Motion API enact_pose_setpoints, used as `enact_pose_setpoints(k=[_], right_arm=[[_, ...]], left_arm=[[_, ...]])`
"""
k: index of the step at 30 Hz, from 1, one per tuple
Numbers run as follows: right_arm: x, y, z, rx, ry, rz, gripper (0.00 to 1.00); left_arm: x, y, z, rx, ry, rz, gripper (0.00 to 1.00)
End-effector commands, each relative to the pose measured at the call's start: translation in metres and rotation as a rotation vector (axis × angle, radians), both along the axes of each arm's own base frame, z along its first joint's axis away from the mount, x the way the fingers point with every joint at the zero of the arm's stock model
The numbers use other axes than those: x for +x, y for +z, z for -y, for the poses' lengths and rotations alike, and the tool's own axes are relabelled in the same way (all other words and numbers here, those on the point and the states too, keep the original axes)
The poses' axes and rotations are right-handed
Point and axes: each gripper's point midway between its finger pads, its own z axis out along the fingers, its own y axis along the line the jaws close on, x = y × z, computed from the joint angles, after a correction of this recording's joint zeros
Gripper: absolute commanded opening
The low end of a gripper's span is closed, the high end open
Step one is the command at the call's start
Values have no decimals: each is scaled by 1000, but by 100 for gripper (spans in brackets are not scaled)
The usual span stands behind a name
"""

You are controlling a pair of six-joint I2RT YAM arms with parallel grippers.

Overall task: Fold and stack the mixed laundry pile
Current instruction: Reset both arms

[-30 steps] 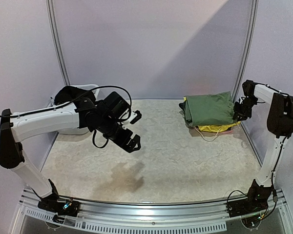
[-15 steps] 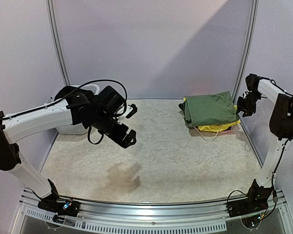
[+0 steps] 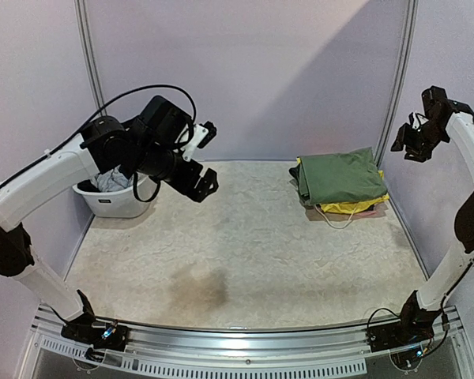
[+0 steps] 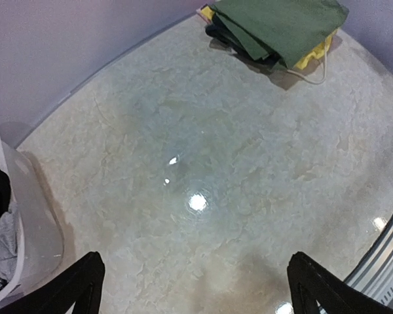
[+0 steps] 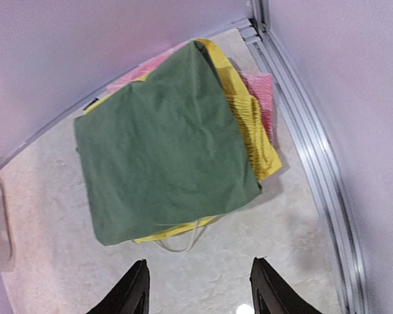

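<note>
A folded olive-green T-shirt (image 3: 340, 178) lies on top of a stack at the table's back right, over a bright yellow garment (image 3: 354, 208) with a white drawstring (image 3: 336, 221); a pink piece (image 5: 259, 88) shows under them in the right wrist view. The stack also shows in the left wrist view (image 4: 275, 29) and the right wrist view (image 5: 164, 144). Grey and black garments (image 3: 110, 180) lie in the white tub (image 3: 114, 204) at back left. My left gripper (image 3: 199, 162) is open and empty, raised beside the tub. My right gripper (image 3: 411, 142) is open and empty, raised right of the stack.
The marbled tabletop (image 3: 245, 245) has a brownish patch (image 3: 199, 286) near the front. A metal rail (image 5: 301, 131) and purple walls bound the right side and the back. The tub's rim (image 4: 19, 196) shows at the left edge of the left wrist view.
My left gripper rose and swung back left toward the tub, uncovering it. My right gripper lifted up and away from the stack's right edge. The stack has not moved.
</note>
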Motion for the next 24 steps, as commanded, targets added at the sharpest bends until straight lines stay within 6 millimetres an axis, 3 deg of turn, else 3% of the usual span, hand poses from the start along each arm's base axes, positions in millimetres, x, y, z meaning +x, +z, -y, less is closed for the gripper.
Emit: enact_pose_setpoints(k=[1,5,7,11,16,22,24], right_arm=[[-18,58,-37,117,129,160,54],[-36,102,-67,207,232,291,59],[-49,123,-81,240,283,359,66],[-75,147,-99,297,356,438,98],[-106,145,-111,335,396,456,99],[-140,107,-115,343,390,427,99],[-147,94,-116,357,376,431,99]], left_arm=[[9,26,-21,50,54,64,100],[14,53,-34,57,106,115,100],[14,64,-41,59,130,140,100],[10,78,-55,49,166,169,100],[4,76,-76,51,242,182,100],[-6,58,-112,53,388,197,100],[-11,43,-120,44,415,183,100]])
